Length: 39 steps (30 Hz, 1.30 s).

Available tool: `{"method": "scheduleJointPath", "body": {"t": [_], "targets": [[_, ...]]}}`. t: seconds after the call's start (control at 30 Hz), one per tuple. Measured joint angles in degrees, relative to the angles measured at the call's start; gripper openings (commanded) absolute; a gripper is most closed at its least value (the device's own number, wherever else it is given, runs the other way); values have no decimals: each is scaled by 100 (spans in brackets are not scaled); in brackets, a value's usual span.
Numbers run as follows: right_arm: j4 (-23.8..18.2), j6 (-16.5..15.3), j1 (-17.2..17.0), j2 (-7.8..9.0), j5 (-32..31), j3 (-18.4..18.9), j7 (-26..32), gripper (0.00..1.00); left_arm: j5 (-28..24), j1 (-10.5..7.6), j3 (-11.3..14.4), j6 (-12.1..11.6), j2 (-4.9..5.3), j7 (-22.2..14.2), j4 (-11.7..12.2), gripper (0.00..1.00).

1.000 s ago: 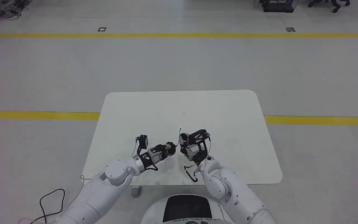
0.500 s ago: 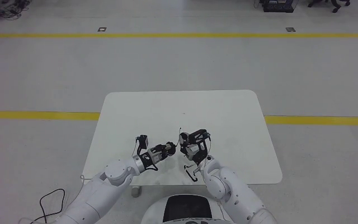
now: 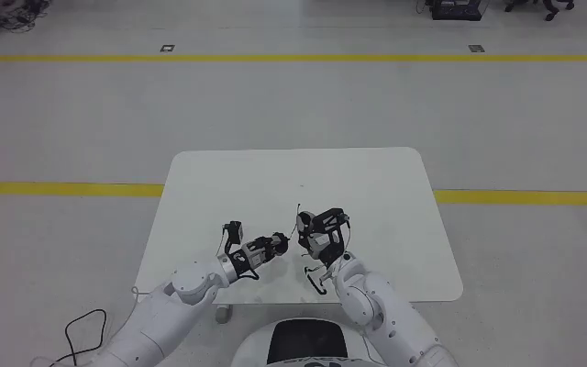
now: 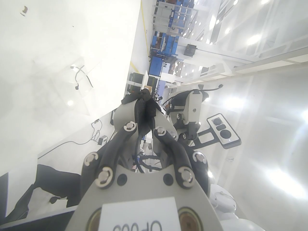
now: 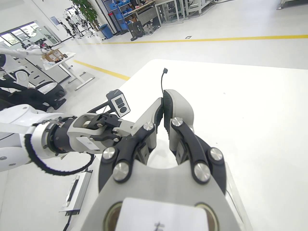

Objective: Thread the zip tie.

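Farthest left, we see a thin black cable (image 3: 81, 330) lying in a loop on the pale floor, near the front left corner of the white table with rounded corners (image 3: 385, 183). A yellow painted floor stripe (image 3: 83, 189) runs across behind the table.

Moving right, the left gripper (image 3: 278, 243) hangs over the front part of the table and points toward the other arm. In its own wrist view we see its pale fingers (image 4: 125, 114) pressed together, dark pads meeting along their length. We cannot tell whether anything is caught between them.

Just beside it on the right is the thin black plastic zip tie (image 5: 161, 80), the task's thing. It stands nearly upright above the table. Its small square head is at the top and the strip is pinched partway along in the right gripper (image 5: 163, 94). That gripper's white fingers are closed on the strip and their ribbed black pads meet around it. In the top view the tie shows as a fine dark line (image 3: 297, 212) rising from the right gripper (image 3: 304, 226), close to the tip of the left one. The two grippers do not touch.

Near the table's front edge, a flat clear plastic tray (image 5: 73, 189) lies on the tabletop with dark strips in it.
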Motion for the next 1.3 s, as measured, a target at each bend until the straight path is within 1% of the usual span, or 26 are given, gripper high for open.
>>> {"method": "scheduleJointPath", "body": {"t": [0.33, 0.4, 0.43, 0.47, 0.5, 0.53, 0.57, 0.6, 0.63, 0.7, 0.73, 0.83, 0.97, 1.1, 1.13, 1.17, 1.23, 1.3], "targets": [[0, 0, 0, 0, 1, 0, 0, 0, 8, -1, 2, 0, 0, 8, 1, 0], [0, 0, 0, 0, 1, 0, 0, 0, 202, -31, 24, -76, 2, 111, -13, 0], [0, 0, 0, 0, 1, 0, 0, 0, 410, -44, 39, -187, 5, 175, -16, 0], [0, 0, 0, 0, 2, 2, -3, 0, 696, -38, 51, -383, 8, 270, 5, 0], [5, -12, 0, 2, 17, 15, -23, 0, 854, -13, 48, -564, 8, 354, 32, 0], [23, -95, -9, 11, 63, 57, -104, 0, 1008, 34, 33, -835, 9, 456, 76, 0], [54, -197, -25, 23, 103, 105, -188, 0, 1117, 67, 11, -1008, 11, 529, 84, 0], [90, -317, -49, 39, 145, 163, -281, 0, 1228, 104, -19, -1101, 12, 602, 54, 0], [136, -493, -89, 59, 214, 241, -413, 0, 1385, 171, -67, -1083, 13, 694, -28, 0], [199, -718, -147, 90, 273, 350, -578, 0, 1633, 305, -157, -996, 13, 838, -181, 0], [224, -846, -182, 108, 281, 407, -675, 0, 1792, 405, -215, -981, 10, 924, -284, 0], [285, -1152, -253, 150, 275, 515, -880, 0, 2209, 621, -335, -985, -6, 1098, -513, 0], [395, -1453, -294, 193, 286, 616, -1033, 0, 2708, 819, -405, -986, -46, 1406, -798, 0], [450, -1514, -288, 234, 279, 576, -1129, 0, 3162, 931, -378, -986, -85, 1701, -1035, 0], [457, -1510, -274, 254, 267, 525, -1156, 0, 3176, 959, -345, -986, -99, 1731, -1058, 0], [458, -1509, -258, 273, 249, 480, -1179, 0, 3135, 965, -323, -986, -108, 1691, -1029, 0], [456, -1509, -234, 299, 206, 433, -1217, 0, 3101, 920, -306, -986, -120, 1577, -941, 0], [454, -1509, -231, 302, 203, 431, -1221, 0, 3106, 902, -306, -986, -122, 1551, -918, 0]]}}
